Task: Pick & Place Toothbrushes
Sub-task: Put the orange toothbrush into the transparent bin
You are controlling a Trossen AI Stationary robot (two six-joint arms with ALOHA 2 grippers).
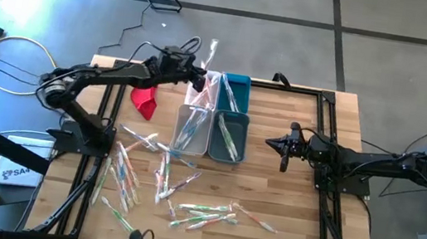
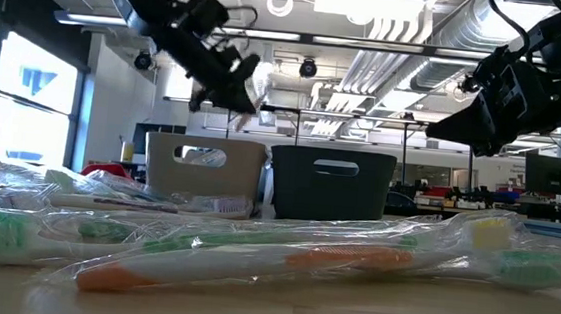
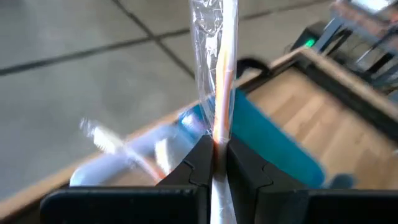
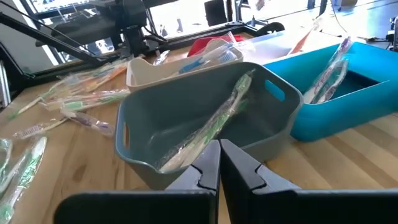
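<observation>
While the orange-handled toothbrush (image 3: pixel 219 74) hangs in its clear wrapper over the far bins, the left gripper (image 1: pixel 196 77) is clamped on it, above the white bin (image 1: pixel 205 90) beside the teal bin (image 1: pixel 235 90). Loose toothbrushes (image 1: pixel 156 180) litter the table (image 1: pixel 291 223) (some already in the grey bins (image 1: pixel 227 135)). Right gripper (image 1: pixel 277 145) is closed and empty, just beside the grey bins.
</observation>
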